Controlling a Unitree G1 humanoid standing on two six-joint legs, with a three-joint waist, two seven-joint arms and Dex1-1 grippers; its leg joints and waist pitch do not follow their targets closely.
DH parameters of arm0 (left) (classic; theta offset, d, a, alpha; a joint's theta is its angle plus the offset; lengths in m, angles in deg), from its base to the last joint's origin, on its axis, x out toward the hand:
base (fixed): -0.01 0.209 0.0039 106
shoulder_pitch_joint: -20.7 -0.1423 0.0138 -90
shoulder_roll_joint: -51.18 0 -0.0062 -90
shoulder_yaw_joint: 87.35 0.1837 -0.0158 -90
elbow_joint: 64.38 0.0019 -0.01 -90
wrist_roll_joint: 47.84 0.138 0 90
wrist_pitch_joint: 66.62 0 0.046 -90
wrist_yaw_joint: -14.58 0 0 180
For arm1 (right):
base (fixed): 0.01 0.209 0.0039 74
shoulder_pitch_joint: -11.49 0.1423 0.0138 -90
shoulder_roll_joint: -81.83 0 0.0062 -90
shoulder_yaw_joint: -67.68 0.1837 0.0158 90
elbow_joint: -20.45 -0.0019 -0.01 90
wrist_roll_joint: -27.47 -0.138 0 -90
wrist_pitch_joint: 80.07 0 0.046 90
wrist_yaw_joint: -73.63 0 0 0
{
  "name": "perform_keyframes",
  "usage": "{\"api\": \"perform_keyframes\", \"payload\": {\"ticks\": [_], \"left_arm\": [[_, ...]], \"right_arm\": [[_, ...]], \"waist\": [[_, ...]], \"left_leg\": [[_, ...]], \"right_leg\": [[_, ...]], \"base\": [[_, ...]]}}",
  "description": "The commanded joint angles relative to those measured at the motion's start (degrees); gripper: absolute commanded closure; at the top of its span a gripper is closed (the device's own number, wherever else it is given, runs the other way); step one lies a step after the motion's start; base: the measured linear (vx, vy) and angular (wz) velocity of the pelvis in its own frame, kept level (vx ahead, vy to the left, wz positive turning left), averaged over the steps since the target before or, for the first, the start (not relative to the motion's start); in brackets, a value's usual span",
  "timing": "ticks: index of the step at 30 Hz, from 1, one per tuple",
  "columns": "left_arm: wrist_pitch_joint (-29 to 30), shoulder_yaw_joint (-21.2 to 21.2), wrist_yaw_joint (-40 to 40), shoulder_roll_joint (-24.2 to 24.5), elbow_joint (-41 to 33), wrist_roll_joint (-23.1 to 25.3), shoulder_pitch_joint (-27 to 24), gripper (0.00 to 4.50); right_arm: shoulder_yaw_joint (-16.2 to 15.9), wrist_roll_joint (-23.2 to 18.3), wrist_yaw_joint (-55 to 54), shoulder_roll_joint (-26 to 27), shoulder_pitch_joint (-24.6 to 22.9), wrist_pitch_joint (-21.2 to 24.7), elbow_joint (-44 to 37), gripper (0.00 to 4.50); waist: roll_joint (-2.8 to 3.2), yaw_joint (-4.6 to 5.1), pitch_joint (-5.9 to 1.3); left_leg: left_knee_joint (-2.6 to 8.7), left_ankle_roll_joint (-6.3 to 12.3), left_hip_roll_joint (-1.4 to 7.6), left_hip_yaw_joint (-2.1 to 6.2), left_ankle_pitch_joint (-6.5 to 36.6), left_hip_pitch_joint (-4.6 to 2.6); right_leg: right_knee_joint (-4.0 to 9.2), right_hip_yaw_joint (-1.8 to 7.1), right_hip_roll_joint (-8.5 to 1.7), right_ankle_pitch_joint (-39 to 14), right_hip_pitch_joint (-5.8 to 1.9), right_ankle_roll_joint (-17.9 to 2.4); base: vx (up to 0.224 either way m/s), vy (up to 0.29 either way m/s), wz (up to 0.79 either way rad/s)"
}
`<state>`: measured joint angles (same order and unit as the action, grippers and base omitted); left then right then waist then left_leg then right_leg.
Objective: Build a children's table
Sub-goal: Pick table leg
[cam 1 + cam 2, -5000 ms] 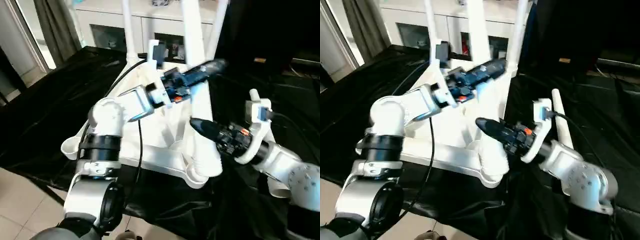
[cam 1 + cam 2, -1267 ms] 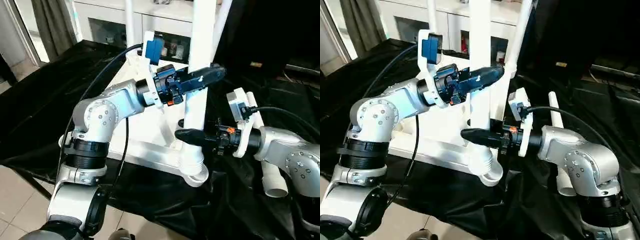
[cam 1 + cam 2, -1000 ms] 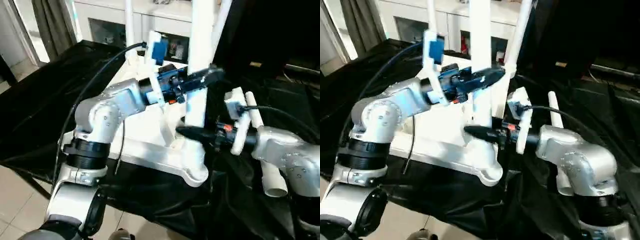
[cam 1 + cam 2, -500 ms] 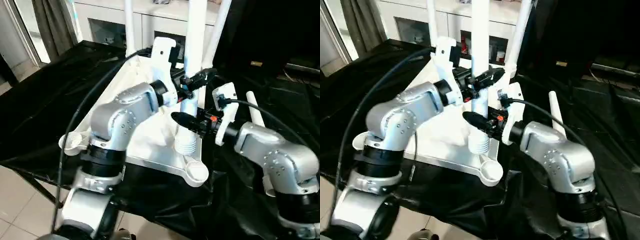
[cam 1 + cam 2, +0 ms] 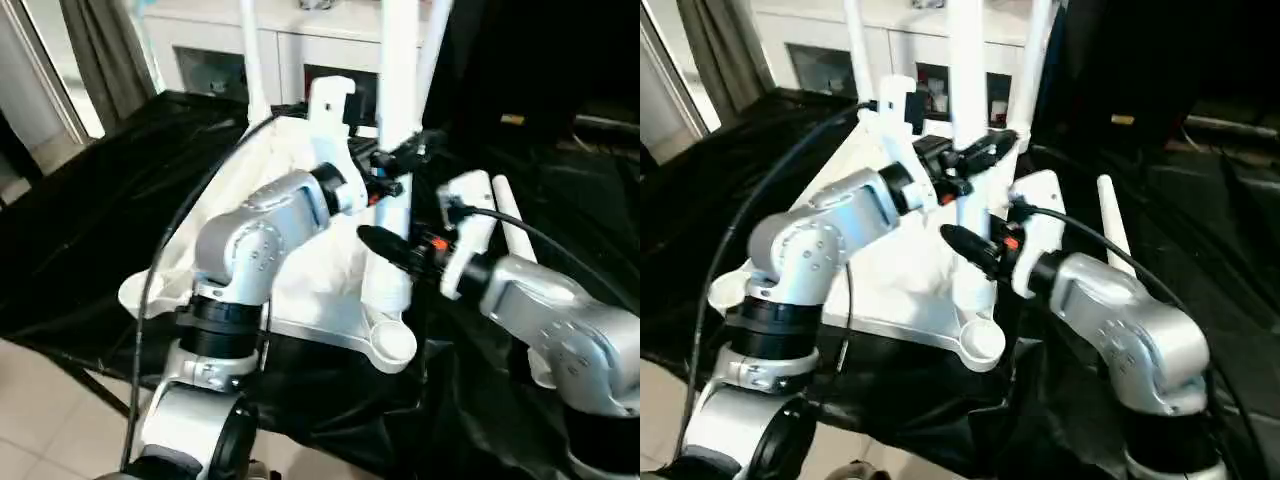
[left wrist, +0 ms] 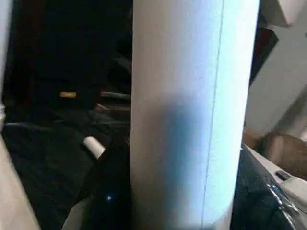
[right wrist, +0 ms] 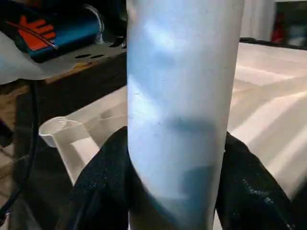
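Table top lies upside down on the black-draped work surface, ribbed underside up. Round corner sockets show at the near left and the near right; the near right one is open.

Two legs stand upright at the far corners: far left leg, far right leg. A third leg stands upright close to the near right corner, its lower end just beyond the open socket; whether it is seated anywhere I cannot tell.

My left gripper reaches in from the left and clamps this third leg high up; in the left wrist view the tube sits between my two black fingers, both touching it. My right gripper reaches from the right and pinches the same leg lower down, black fingers on either side of the tube.

A fourth leg lies loose on the black cloth to the right, beyond my right forearm.
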<state>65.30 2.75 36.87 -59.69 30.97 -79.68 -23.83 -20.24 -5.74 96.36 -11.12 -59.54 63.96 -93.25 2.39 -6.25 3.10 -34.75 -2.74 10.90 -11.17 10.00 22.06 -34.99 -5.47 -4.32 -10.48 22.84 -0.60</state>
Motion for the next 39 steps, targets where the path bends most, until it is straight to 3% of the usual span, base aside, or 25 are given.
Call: {"api": "perform_keyframes", "payload": {"ticks": [1, 3, 5, 7, 8, 9, 10, 11, 12, 13, 14, 15, 16, 20, 22, 23, 24, 25, 26, 27, 29, 33, 35, 36, 39], "left_arm": [[-1.51, 0.68, 0.94, 0.15, 0.41, 0.45, 0.32, 2.68], [-2.72, 1.15, 1.88, 0.26, 0.47, 0.86, -0.03, 2.68], [-3.35, 1.28, 2.27, 0.37, 0.45, 1.13, -0.21, 2.68], [-4.48, 1.32, 2.37, 0.35, 0.50, 1.63, -0.56, 2.68], [-4.84, 1.28, 2.31, 0.30, 0.55, 1.77, -0.68, 2.69], [-5.50, 1.31, 2.36, 0.44, 0.35, 2.06, -1.00, 2.69], [-6.10, 1.24, 2.37, 0.61, 0.11, 2.31, -1.33, 2.69], [-6.79, 1.19, 2.31, 0.86, -0.11, 2.68, -1.76, 2.69], [-6.99, 1.17, 2.22, 1.01, -0.15, 2.82, -1.90, 2.69], [-7.12, 1.21, 2.18, 1.02, -0.08, 2.91, -1.94, 2.69], [-7.16, 1.27, 2.24, 1.11, -0.12, 2.96, -1.97, 2.69], [-6.98, 1.59, 2.85, 1.96, -0.66, 3.07, -1.99, 2.69], [-6.80, 1.66, 3.08, 2.29, -0.88, 3.03, -1.96, 2.69], [-5.43, 0.97, 3.92, 4.15, -1.49, 2.16, -1.11, 2.69], [-4.87, 0.73, 4.38, 5.71, -1.68, 2.20, -0.14, 2.69], [-4.75, 0.63, 4.71, 6.56, -1.58, 2.21, 0.39, 2.69], [-4.75, 0.63, 4.71, 6.56, -1.58, 2.21, 0.39, 2.69], [-4.57, 0.53, 5.06, 7.38, -1.46, 2.22, 0.91, 2.69], [-4.37, 0.44, 5.34, 8.01, -1.36, 2.21, 1.35, 2.69], [-4.12, 0.33, 5.64, 8.62, -1.24, 2.10, 1.81, 2.69], [-3.74, 0.33, 6.26, 9.61, -1.06, 1.90, 2.54, 2.69], [-2.97, 0.72, 7.94, 10.55, -0.85, 0.93, 2.83, 2.69], [-3.03, 0.77, 8.23, 10.60, -0.67, 0.81, 2.76, 2.69], [-3.82, 1.05, 9.16, 10.60, 0.09, 0.76, 2.38, 2.69], [-4.22, 0.98, 9.88, 10.53, 0.96, 0.33, 2.72, 2.69]], "right_arm": [[1.36, -0.09, -1.40, -1.02, -0.47, 2.03, -3.05, 2.64], [2.20, -0.68, -1.87, -1.77, -0.88, 3.50, -4.76, 2.64], [2.60, -1.06, -2.14, -2.07, -0.96, 4.37, -5.49, 2.64], [3.48, -1.88, -2.28, -3.03, -1.20, 6.16, -6.92, 2.64], [3.76, -2.13, -2.27, -3.39, -1.28, 6.76, -7.36, 2.64], [4.09, -2.54, -2.16, -4.15, -1.24, 7.63, -7.83, 2.64], [4.28, -2.84, -2.02, -4.91, -1.04, 8.41, -8.12, 2.64], [4.39, -3.19, -1.82, -5.83, -0.59, 9.39, -8.30, 2.64], [4.36, -3.33, -1.80, -6.13, -0.27, 9.85, -8.33, 2.64], [4.38, -3.38, -1.74, -6.27, -0.18, 9.97, -8.28, 2.64], [4.37, -3.43, -1.75, -6.29, -0.03, 10.10, -8.26, 2.64], [4.33, -3.88, -2.02, -6.06, 1.25, 11.05, -8.01, 2.64], [4.33, -4.07, -2.14, -5.89, 1.78, 11.43, -7.90, 2.64], [2.33, -3.56, -2.39, -3.83, 2.88, 10.27, -6.35, 2.64], [1.43, -3.52, -2.47, -2.73, 3.01, 8.84, -5.41, 2.64], [1.13, -3.58, -2.53, -2.26, 3.13, 8.36, -5.08, 2.64], [1.13, -3.58, -2.53, -2.26, 3.13, 8.36, -5.08, 2.64], [0.88, -3.52, -2.51, -1.79, 3.11, 7.71, -4.72, 2.64], [0.80, -3.45, -2.53, -1.27, 3.03, 7.11, -4.30, 2.64], [0.82, -3.32, -2.62, -0.57, 3.05, 6.60, -3.78, 2.64], [0.52, -2.73, -2.70, 1.11, 2.68, 5.10, -2.38, 2.64], [-1.77, -1.82, -2.50, 3.33, 1.75, 2.32, -0.23, 2.64], [-2.17, -1.76, -2.36, 3.46, 1.70, 1.97, 0.05, 2.64], [-3.50, -1.32, -1.69, 3.44, 1.58, 0.90, 0.82, 2.64], [-4.27, -0.67, -0.61, 3.03, 1.87, -0.08, 1.43, 2.64]], "waist": [[-0.80, 0.38, -4.38], [-2.39, 1.18, -4.31], [-2.23, 1.31, -4.33], [-4.39, 2.10, -4.19], [-3.58, 1.80, -4.30], [-5.65, 2.51, -4.14], [-4.52, 2.25, -3.95], [-7.31, 3.00, -4.11], [-6.51, 2.71, -4.06], [-7.28, 3.31, -3.91], [-6.89, 3.24, -3.89], [-8.21, 3.52, -3.92], [-8.03, 3.62, -3.91], [-8.60, 3.62, -3.73], [-7.61, 3.03, -3.73], [-6.72, 2.70, -3.72], [-7.33, 2.75, -3.77], [-6.71, 2.29, -3.79], [-6.82, 2.33, -3.75], [-5.65, 1.92, -3.81], [-5.99, 1.87, -3.81], [-4.66, 0.84, -3.85], [-4.62, 0.77, -3.87], [-4.15, 0.65, -3.89], [-3.72, 0.78, -3.92]], "left_leg": [[3.25, 1.28, 1.60, 1.40, 7.23, -0.66], [3.24, 1.96, 1.66, 1.10, 6.26, -0.56], [3.21, 2.19, 1.64, 1.16, 5.99, -0.56], [3.18, 2.66, 1.59, 0.82, 5.83, -0.39], [3.16, 2.59, 1.62, 1.01, 5.20, -0.42], [3.12, 2.75, 1.65, 0.62, 5.84, -0.37], [3.35, 2.35, 1.84, 0.90, 5.84, -0.68], [3.33, 2.31, 2.04, 0.78, 6.34, -0.57], [3.45, 1.93, 2.19, 1.02, 6.27, -0.78], [3.47, 1.48, 2.34, 0.93, 7.01, -0.75], [3.58, 1.00, 2.48, 1.11, 7.56, -0.98], [3.62, 0.34, 2.66, 1.22, 7.97, -1.03], [3.73, -0.30, 2.81, 1.40, 8.13, -1.20], [3.76, -1.89, 2.89, 1.43, 9.41, -1.42], [3.87, -2.69, 2.73, 1.56, 9.80, -1.32], [3.99, -3.33, 2.72, 1.71, 10.19, -1.40], [3.91, -3.38, 2.71, 1.54, 10.34, -1.42], [3.99, -3.75, 2.69, 1.68, 10.38, -1.53], [4.01, -3.91, 2.62, 1.61, 10.57, -1.35], [4.12, -4.23, 2.61, 1.83, 10.67, -1.47], [4.12, -4.31, 2.40, 1.69, 12.01, -1.34], [4.07, -3.48, 2.38, 1.61, 10.43, -1.28], [4.11, -3.26, 2.35, 1.55, 10.20, -1.28], [4.10, -3.24, 2.36, 1.57, 10.04, -1.30], [4.21, -3.58, 2.43, 1.62, 11.26, -1.39]], "right_leg": [[5.21, 2.94, -3.56, -14.65, -3.40, -4.87], [5.33, 3.07, -3.39, -15.34, -3.34, -4.24], [5.19, 3.05, -3.53, -15.82, -3.34, -4.27], [5.34, 3.07, -3.45, -18.06, -3.31, -3.05], [4.94, 3.10, -3.63, -17.87, -3.36, -2.97], [5.52, 3.07, -3.42, -19.40, -3.10, -1.85], [5.43, 3.09, -3.60, -19.75, -2.84, -1.65], [5.42, 3.00, -3.54, -20.17, -2.93, -0.61], [5.03, 3.00, -3.74, -19.93, -2.87, -0.72], [5.50, 3.04, -3.71, -20.37, -2.52, -0.17], [5.40, 3.02, -3.84, -20.64, -2.42, -0.10], [5.41, 3.00, -3.95, -20.36, -2.36, 0.16], [5.28, 3.09, -4.00, -19.32, -2.26, -0.07], [5.14, 3.33, -4.24, -16.80, -2.09, -1.65], [4.87, 3.44, -4.39, -15.81, -2.27, -2.37], [4.72, 3.44, -4.40, -15.03, -2.35, -2.72], [5.01, 3.47, -4.21, -14.59, -2.32, -2.70], [4.56, 3.46, -4.29, -13.51, -2.48, -3.30], [4.60, 3.50, -4.21, -12.49, -2.51, -3.71], [4.29, 3.44, -4.30, -11.68, -2.65, -4.24], [4.46, 3.40, -4.21, -11.33, -2.78, -5.01], [4.20, 3.54, -4.45, -11.16, -3.03, -6.36], [4.23, 3.51, -4.29, -11.20, -3.06, -6.54], [4.21, 3.53, -4.33, -11.12, -3.06, -6.64], [4.34, 3.48, -4.27, -11.36, -3.00, -6.69]], "base": [[0.000, 0.000, 0.00], [0.000, 0.000, 0.00], [0.000, 0.000, 0.00], [0.000, 0.000, 0.00], [0.000, 0.000, 0.00], [0.000, 0.000, 0.00], [0.000, 0.000, 0.00], [0.000, 0.000, 0.00], [0.000, 0.000, 0.00], [0.000, 0.000, 0.00], [0.000, 0.000, 0.00], [0.000, 0.000, 0.00], [0.000, 0.000, 0.00], [0.000, 0.000, 0.00], [0.000, 0.000, 0.00], [0.000, 0.000, 0.00], [0.000, 0.000, 0.00], [0.000, 0.000, 0.00], [0.000, 0.000, 0.00], [0.000, 0.000, 0.00], [0.000, 0.000, 0.00], [0.000, 0.000, 0.00], [0.000, 0.000, 0.00], [0.000, 0.000, 0.00], [0.000, 0.000, 0.00]]}}
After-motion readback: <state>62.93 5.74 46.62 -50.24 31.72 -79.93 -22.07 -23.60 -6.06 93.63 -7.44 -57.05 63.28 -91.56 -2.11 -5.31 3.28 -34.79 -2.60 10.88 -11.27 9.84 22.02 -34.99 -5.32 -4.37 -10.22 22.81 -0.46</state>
